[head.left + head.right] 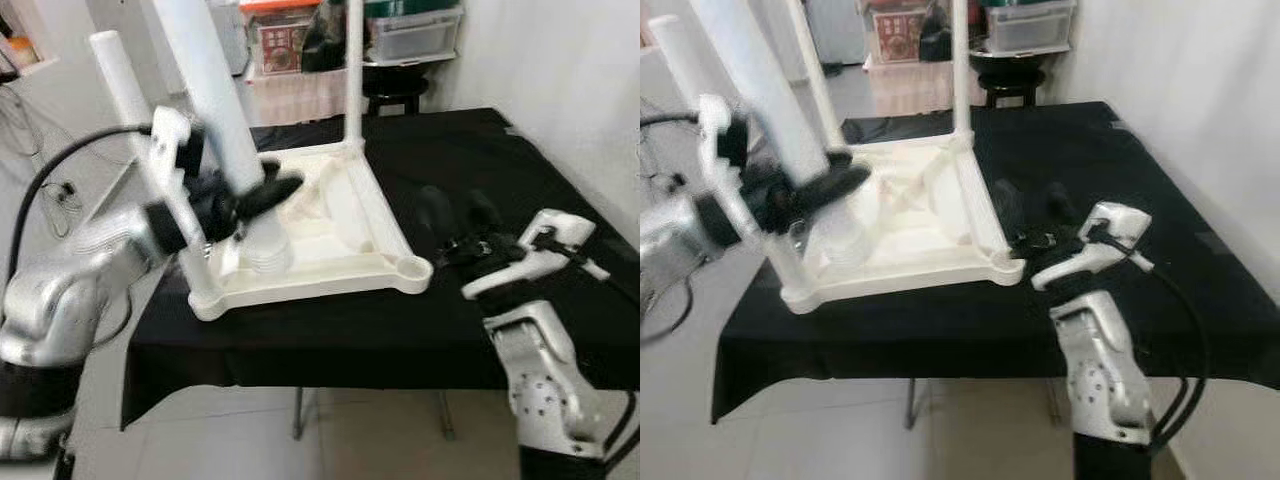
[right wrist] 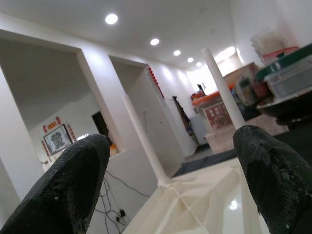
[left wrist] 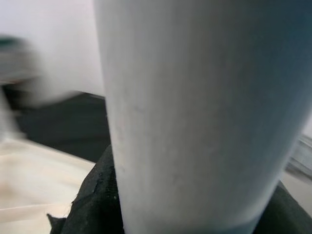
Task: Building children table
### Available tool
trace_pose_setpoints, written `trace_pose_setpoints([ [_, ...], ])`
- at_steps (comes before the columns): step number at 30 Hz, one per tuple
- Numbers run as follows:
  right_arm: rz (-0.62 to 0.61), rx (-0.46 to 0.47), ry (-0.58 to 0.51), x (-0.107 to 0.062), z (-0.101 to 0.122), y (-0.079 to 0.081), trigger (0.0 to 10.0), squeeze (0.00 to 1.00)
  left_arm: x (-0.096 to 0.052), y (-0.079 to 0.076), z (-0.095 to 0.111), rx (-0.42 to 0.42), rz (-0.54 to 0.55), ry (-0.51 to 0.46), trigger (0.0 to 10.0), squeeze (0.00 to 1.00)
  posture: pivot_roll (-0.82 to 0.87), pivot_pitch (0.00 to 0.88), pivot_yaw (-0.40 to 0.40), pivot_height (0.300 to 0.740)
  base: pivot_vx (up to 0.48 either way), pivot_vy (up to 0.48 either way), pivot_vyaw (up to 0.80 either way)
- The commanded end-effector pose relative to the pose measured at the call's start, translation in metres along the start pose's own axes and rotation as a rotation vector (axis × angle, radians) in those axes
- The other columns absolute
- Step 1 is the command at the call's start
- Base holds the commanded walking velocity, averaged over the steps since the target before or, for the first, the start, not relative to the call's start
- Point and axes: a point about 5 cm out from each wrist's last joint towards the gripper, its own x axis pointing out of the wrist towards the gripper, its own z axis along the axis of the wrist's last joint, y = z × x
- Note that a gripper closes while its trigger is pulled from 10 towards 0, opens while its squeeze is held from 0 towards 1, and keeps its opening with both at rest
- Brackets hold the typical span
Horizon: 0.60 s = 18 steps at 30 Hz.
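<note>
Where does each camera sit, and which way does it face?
Left eye: head, looking down at upturned white tabletop on black table; left gripper around a white leg, right gripper open nearby.
Right eye: same scene.
Left wrist: against that leg, a fingertip showing on each side.
Right wrist: between open fingers toward tabletop, shared with the eyes.

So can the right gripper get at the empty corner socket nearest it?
Probably yes: the right gripper is held open above the black cloth just beside the empty corner socket, with nothing between them.
</note>
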Motion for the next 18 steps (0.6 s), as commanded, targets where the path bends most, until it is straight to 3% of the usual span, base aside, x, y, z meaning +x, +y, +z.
trace_pose_setpoints([
  [1, 0.073, 0.022, 0.008, 0.004, -0.001, 0.010, 10.0, 1.00, -0.004, -0.001, 0.001, 0.035, -0.017, 0.015, 0.0, 0.00, -0.08, 0.000, 0.078, 0.740, 0.000, 0.000, 0.00],
  [2, 0.275, 0.029, 0.043, 0.006, 0.004, 0.025, 10.0, 1.00, -0.009, -0.011, -0.017, 0.010, -0.098, 0.060, 0.0, 0.00, -0.08, 0.000, 0.076, 0.740, 0.000, 0.000, 0.00],
  [5, 0.371, 0.033, 0.067, 0.005, 0.006, 0.032, 10.0, 1.00, -0.012, -0.015, -0.023, -0.005, -0.139, 0.072, 0.0, 0.00, -0.08, 0.000, 0.077, 0.740, 0.000, 0.000, 0.00],
  [6, 0.468, 0.032, 0.096, 0.003, 0.007, 0.040, 10.0, 1.00, -0.015, -0.021, -0.029, -0.012, -0.204, 0.084, 0.0, 0.00, -0.08, 0.000, 0.077, 0.740, 0.000, 0.000, 0.00],
  [7, 0.529, 0.031, 0.120, 0.002, 0.009, 0.045, 10.0, 0.89, -0.017, -0.026, -0.033, -0.018, -0.257, 0.089, 0.0, 0.00, -0.08, 0.000, 0.077, 0.740, 0.000, 0.000, 0.00],
  [8, 0.570, 0.037, 0.141, 0.002, 0.010, 0.047, 10.0, 0.55, -0.019, -0.029, -0.037, -0.014, -0.303, 0.096, 0.0, 0.00, -0.08, 0.000, 0.077, 0.740, 0.000, 0.000, 0.00],
  [10, 0.613, 0.037, 0.159, 0.002, 0.011, 0.049, 10.0, 0.55, -0.021, -0.033, -0.042, -0.027, -0.347, 0.114, 0.0, 0.00, -0.08, 0.000, 0.077, 0.740, 0.000, 0.000, 0.00],
  [11, 0.663, 0.032, 0.186, 0.002, 0.013, 0.052, 10.0, 0.24, -0.024, -0.036, -0.046, -0.032, -0.394, 0.141, 6.4, 0.00, -0.08, 0.000, 0.075, 0.740, 0.000, 0.000, 0.00],
  [13, 0.696, 0.028, 0.204, 0.002, 0.015, 0.054, 10.0, 0.24, -0.025, -0.038, -0.050, -0.035, -0.424, 0.159, 6.4, 0.00, -0.08, 0.000, 0.075, 0.740, 0.000, 0.000, 0.00],
  [14, 0.754, 0.040, 0.225, 0.001, 0.017, 0.058, 10.0, 0.00, -0.027, -0.039, -0.054, -0.039, -0.444, 0.176, 10.0, 0.00, -0.08, 0.000, 0.075, 0.740, 0.000, 0.000, 0.00],
  [18, 0.897, 0.095, 0.298, -0.002, 0.022, 0.069, 10.0, 0.00, -0.027, -0.039, -0.063, -0.035, -0.463, 0.197, 10.0, 0.00, -0.08, 0.000, 0.071, 0.740, 0.000, 0.000, 0.00],
])
